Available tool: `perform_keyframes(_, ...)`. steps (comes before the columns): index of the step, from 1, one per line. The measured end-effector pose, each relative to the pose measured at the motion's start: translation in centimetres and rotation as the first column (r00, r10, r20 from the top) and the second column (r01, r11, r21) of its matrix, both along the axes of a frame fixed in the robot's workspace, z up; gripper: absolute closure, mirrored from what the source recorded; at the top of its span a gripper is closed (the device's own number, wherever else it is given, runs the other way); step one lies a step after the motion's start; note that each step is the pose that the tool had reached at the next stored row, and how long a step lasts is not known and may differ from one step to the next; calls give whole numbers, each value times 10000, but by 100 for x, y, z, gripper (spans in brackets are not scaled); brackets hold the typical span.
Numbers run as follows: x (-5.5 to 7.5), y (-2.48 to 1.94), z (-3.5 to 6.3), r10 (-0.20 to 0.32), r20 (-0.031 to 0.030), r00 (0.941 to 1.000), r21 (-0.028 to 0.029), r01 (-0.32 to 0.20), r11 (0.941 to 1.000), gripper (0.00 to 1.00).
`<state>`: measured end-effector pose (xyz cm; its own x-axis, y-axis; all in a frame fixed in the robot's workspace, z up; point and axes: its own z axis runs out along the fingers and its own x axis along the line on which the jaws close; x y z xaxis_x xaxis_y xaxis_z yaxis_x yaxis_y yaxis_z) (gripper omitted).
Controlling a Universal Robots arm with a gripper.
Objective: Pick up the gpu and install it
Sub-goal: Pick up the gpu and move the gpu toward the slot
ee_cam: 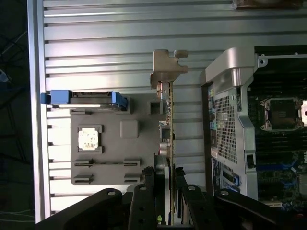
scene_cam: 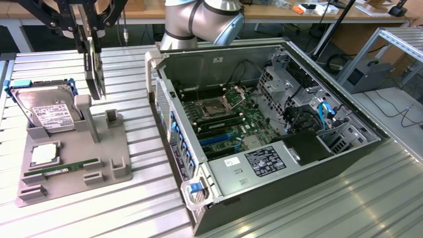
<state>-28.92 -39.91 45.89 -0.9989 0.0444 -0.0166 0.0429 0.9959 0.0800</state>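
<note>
The gpu [scene_cam: 94, 74] hangs upright on edge, a thin dark card, with my gripper [scene_cam: 89, 37] shut on its upper part. It is lifted above the grey fixture tray [scene_cam: 73, 163], just past the tray's tall post [scene_cam: 84, 106]. In the wrist view the gpu [ee_cam: 171, 129] shows edge-on, its silver end bracket [ee_cam: 168, 67] at the far end and my gripper [ee_cam: 169, 184] clamping both faces. The open computer case [scene_cam: 264, 134] lies to the exterior view's right of the card, its motherboard and blue slot [scene_cam: 215, 140] exposed.
On the tray stand a hard drive in a blue caddy [scene_cam: 49, 111], a processor chip [scene_cam: 43, 154] and a green memory stick [scene_cam: 63, 169]. The case's side wall [scene_cam: 158, 74] rises between tray and motherboard. Drive cages and cables [scene_cam: 310, 109] crowd the case's far side.
</note>
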Motion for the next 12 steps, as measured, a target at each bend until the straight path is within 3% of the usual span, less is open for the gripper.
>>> perform_keyframes(12, 0, 0, 94, 0, 0, 10000, 23, 0, 10000, 73)
